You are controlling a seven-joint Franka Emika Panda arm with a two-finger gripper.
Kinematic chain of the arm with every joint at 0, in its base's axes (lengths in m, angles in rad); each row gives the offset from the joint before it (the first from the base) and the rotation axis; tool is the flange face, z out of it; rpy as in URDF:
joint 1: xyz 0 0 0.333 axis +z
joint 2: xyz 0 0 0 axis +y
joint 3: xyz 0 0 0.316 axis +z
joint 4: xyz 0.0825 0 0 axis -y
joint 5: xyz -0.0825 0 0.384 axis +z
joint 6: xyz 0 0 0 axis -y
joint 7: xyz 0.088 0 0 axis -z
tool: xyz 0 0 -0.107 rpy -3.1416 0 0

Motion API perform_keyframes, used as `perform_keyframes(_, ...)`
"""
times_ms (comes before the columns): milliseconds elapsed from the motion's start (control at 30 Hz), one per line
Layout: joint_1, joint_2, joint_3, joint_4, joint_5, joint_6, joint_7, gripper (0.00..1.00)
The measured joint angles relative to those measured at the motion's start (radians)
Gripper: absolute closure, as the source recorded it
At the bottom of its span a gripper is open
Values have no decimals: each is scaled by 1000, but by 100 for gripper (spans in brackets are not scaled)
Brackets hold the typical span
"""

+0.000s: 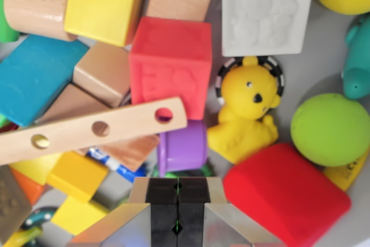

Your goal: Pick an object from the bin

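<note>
Wooden strip [87, 131] w/ holes, long axis near-horizontal, right end slightly up; tool [177, 201] closed

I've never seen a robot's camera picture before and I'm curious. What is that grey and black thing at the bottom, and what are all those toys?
This picture comes from a camera on the robot arm's wrist, looking straight down into a bin of toys. The grey and black thing at the bottom is the gripper, the robot's hand. Its jaws are pressed together and hold nothing yet. Below lie lots of toys: a red cube in the middle, a yellow toy animal, a green ball, a white block, a purple cup, a wooden stick with holes and a big red block. The robot's job is to pick one toy out.
</note>
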Motion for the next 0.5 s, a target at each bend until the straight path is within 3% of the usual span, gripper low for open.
perform_keyframes(500, -3, -149, 0, 48, -6, -205, 4, 100)
